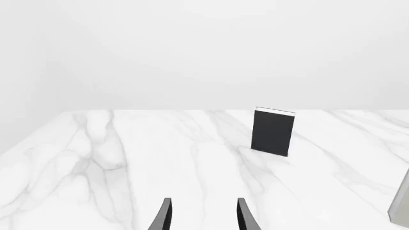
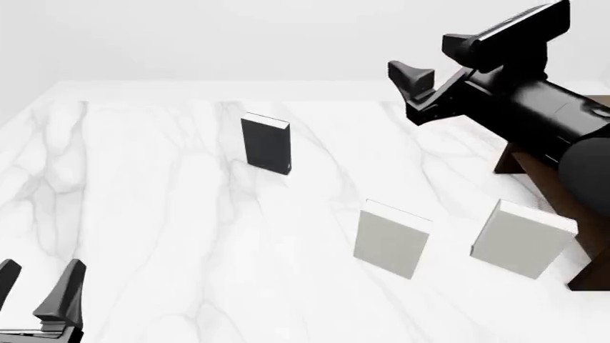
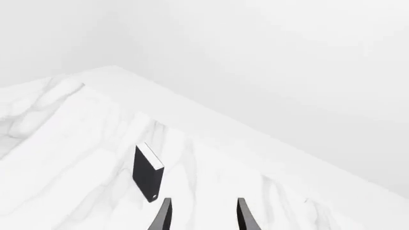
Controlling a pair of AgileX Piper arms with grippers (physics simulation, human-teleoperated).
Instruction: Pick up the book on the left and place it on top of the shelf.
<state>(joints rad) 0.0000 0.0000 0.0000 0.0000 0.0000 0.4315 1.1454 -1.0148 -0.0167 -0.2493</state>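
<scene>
The black book (image 2: 265, 144) stands upright on the marble table, left of centre and toward the back. It also shows in the left wrist view (image 1: 273, 132) and the right wrist view (image 3: 147, 173). The dark brown shelf (image 2: 561, 202) is at the right edge, mostly hidden behind my right arm. My left gripper (image 2: 33, 289) is open and empty, low at the near left corner, far from the book (image 1: 203, 218). My right gripper (image 2: 416, 87) is open and empty, held high to the right of the book, pointing toward it (image 3: 201, 215).
Two white-covered books stand upright at the near right: one at centre (image 2: 391, 238), one beside the shelf (image 2: 522, 237). A grey edge of one shows in the left wrist view (image 1: 401, 201). The marble table (image 2: 143, 200) ends at a far edge behind the black book.
</scene>
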